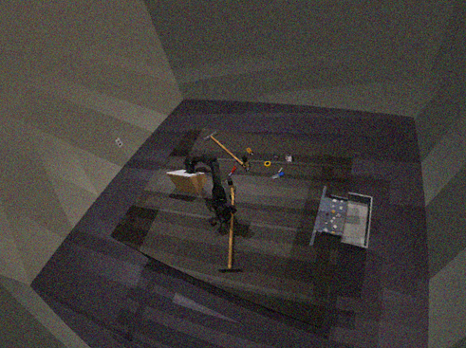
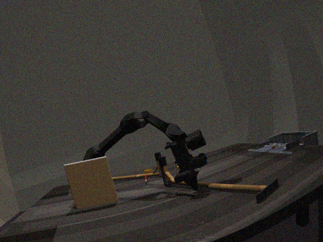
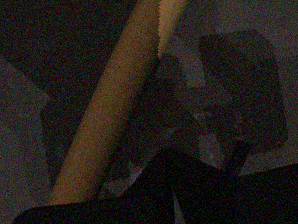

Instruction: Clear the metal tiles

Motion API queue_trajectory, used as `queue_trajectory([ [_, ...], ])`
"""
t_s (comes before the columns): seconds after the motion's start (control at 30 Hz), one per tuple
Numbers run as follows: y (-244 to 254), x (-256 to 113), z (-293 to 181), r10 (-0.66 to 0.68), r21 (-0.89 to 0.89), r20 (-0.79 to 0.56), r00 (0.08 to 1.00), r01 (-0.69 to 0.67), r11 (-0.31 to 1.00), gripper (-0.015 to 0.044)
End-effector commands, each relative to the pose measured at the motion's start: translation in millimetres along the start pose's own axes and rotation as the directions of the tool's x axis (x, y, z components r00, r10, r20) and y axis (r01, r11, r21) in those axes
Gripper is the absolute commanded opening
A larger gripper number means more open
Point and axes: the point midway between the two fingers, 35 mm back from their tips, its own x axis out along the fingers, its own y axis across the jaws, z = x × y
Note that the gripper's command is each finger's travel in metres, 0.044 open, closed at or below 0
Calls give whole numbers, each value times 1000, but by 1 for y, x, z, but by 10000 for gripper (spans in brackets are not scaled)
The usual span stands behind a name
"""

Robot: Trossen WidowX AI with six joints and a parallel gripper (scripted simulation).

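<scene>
The long scraper has a wooden handle [image 1: 231,243] [image 2: 234,187] [image 3: 105,115] and a dark crosswise blade [image 1: 231,271] [image 2: 267,191] near the table's front edge. A black upright piece [image 2: 164,176] stands at its other end. My gripper [image 2: 196,187] is shut, low beside the middle of the handle, with nothing seen between its fingers. Whether it touches the handle cannot be told. The steel bench plate [image 1: 318,215] [image 2: 257,151] lies far off at the right, several small tiles on it. The catch box [image 1: 370,222] [image 2: 309,137] adjoins its far end.
A second wooden-handled tool [image 1: 228,150] [image 2: 132,176] lies behind the arm. An upright tan board [image 1: 187,184] [image 2: 91,184] stands near the arm's base. A red item [image 1: 232,170] [image 2: 146,178], a yellow ring [image 1: 267,163] and a blue item [image 1: 280,173] lie on the table.
</scene>
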Motion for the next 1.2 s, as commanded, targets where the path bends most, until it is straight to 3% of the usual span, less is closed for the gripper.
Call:
queue_trajectory([
  [0.0,4,-1,4,5,2,4,1000,-5,1000,0],
  [1.17,32,4,25,6,1,6,1000,-6,1000,0],
])
